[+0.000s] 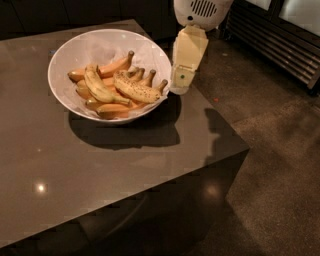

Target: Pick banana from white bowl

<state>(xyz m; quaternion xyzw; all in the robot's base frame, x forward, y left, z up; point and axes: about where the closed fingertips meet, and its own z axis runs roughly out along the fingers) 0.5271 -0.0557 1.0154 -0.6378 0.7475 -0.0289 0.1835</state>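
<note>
Your gripper (180,88) hangs just off the right side of the bowl (95,46), pointing down, with its tip well above the rim. From this angle it shows you only one broad cream face, so you cannot tell whether it is open or closed. It carries nothing that you can see. Its lower end is above the rim, clear of it. The white housing (200,11) above it sits at the top edge of the view.

The banana (136,89) is in the bowl, on top of the pile and right of the middle. It lies nearly straight and slants down from left to right. The dark stem by the rim on the gripper's side belongs to an orange banana beneath it. To its left a curved banana (100,87) rests across the pile, its lower end touching the fruit beneath. Smooth orange bananas (116,65) lie under and behind both, their stems pointing up and to the right.

The bowl stands on the dark counter (100,170), towards its far right corner, and throws a wide shadow in front of itself. The gripper is over the counter's right edge. Beyond that edge you have speckled floor (270,135), and a slatted grille (280,47) runs along the upper right.
</note>
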